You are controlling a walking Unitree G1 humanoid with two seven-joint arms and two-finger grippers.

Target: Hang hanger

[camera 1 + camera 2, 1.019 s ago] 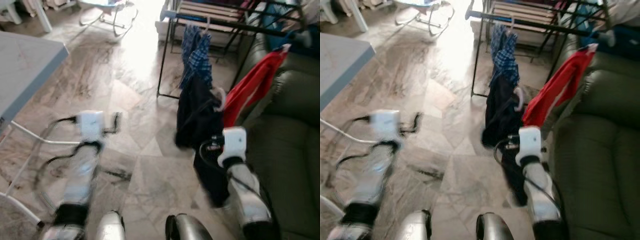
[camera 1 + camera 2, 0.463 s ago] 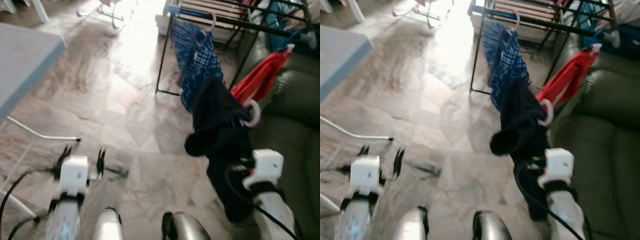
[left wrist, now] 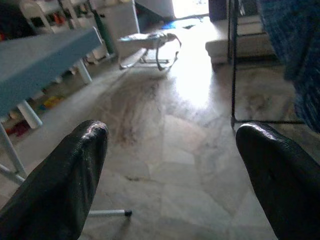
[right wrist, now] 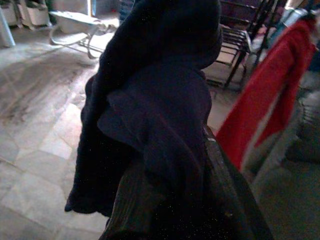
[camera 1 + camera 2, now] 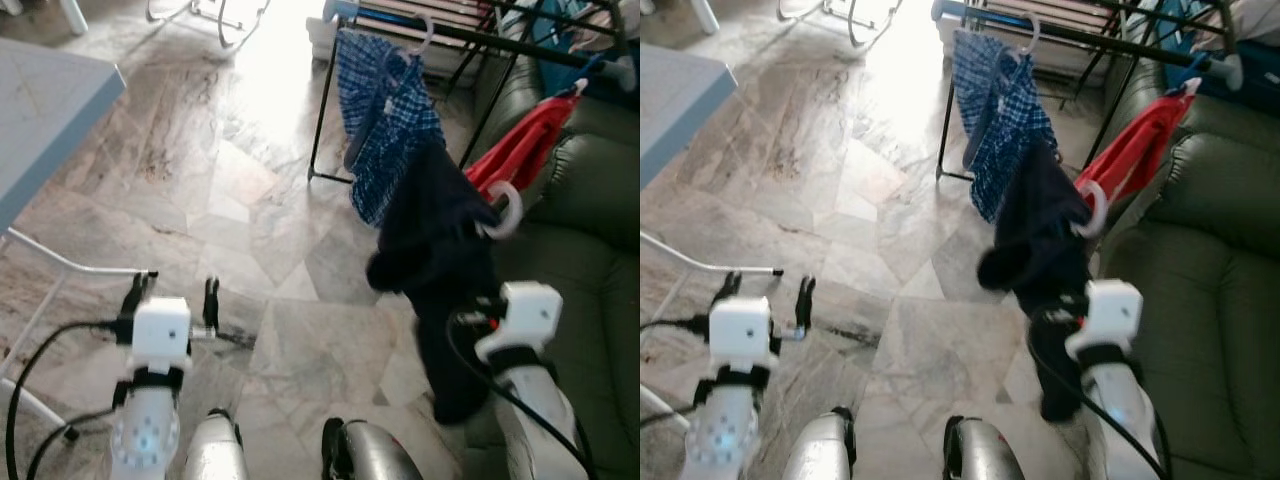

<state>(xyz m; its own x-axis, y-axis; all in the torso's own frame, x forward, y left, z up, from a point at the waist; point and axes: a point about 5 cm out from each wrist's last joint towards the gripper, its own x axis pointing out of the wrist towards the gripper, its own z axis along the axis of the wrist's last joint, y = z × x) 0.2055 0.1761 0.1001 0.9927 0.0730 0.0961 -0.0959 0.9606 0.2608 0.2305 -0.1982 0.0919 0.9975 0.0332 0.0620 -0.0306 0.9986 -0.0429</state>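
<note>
A: hanger [image 5: 502,212] w/ the dark garment [image 5: 440,260] is up higher vs a sec ago, closer to the rack [image 5: 470,38] but not on the rail yet. We've got the right gripper [image 5: 478,310] clamped on it.

B: yep, left gripper [image 5: 172,296] is spread wide, holding nothing, well apart from the rack. Next we prob lift + hook.

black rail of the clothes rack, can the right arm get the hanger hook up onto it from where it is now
Probably not yet. The right gripper holds the dark garment low, its white hanger hook well short of the black rail. Nothing blocks the path beside the blue checked shirt, so stepping closer and raising should work.
</note>
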